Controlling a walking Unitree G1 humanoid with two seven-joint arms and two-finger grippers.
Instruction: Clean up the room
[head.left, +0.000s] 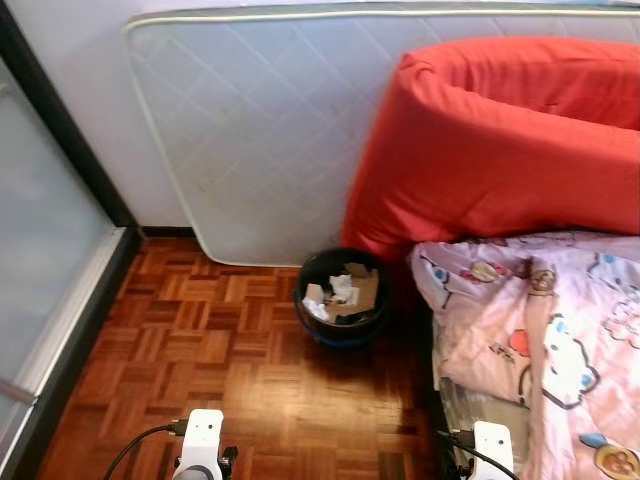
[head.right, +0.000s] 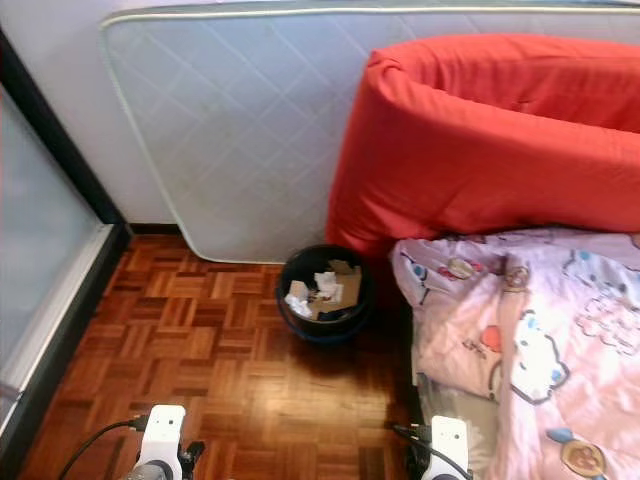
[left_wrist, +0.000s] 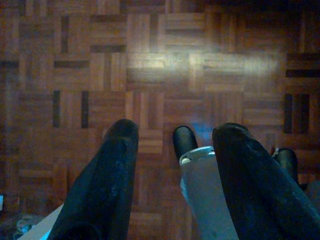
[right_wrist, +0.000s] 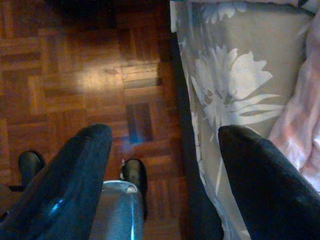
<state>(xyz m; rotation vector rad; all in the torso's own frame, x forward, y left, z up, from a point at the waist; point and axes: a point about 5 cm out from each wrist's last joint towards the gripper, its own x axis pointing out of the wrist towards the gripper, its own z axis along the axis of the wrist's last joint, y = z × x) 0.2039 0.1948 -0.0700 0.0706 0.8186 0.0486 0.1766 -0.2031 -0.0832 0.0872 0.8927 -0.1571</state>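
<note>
A black waste bin (head.left: 342, 297) holding crumpled white paper and cardboard stands on the parquet floor (head.left: 200, 350), against the foot of a white mattress (head.left: 260, 130) leaning on the wall. My left arm (head.left: 203, 440) and right arm (head.left: 492, 445) hang low at the bottom edge, well short of the bin. In the left wrist view my left gripper (left_wrist: 177, 129) is open over bare parquet, with nothing between its fingers. The right gripper (right_wrist: 166, 131) is open too, hanging beside the bed's flowered grey sheet (right_wrist: 235, 85).
A bed with a pink cartoon blanket (head.left: 540, 350) fills the right side, with a big red duvet (head.left: 500, 140) piled at its head. A frosted glass sliding door (head.left: 40, 250) with a dark frame runs along the left.
</note>
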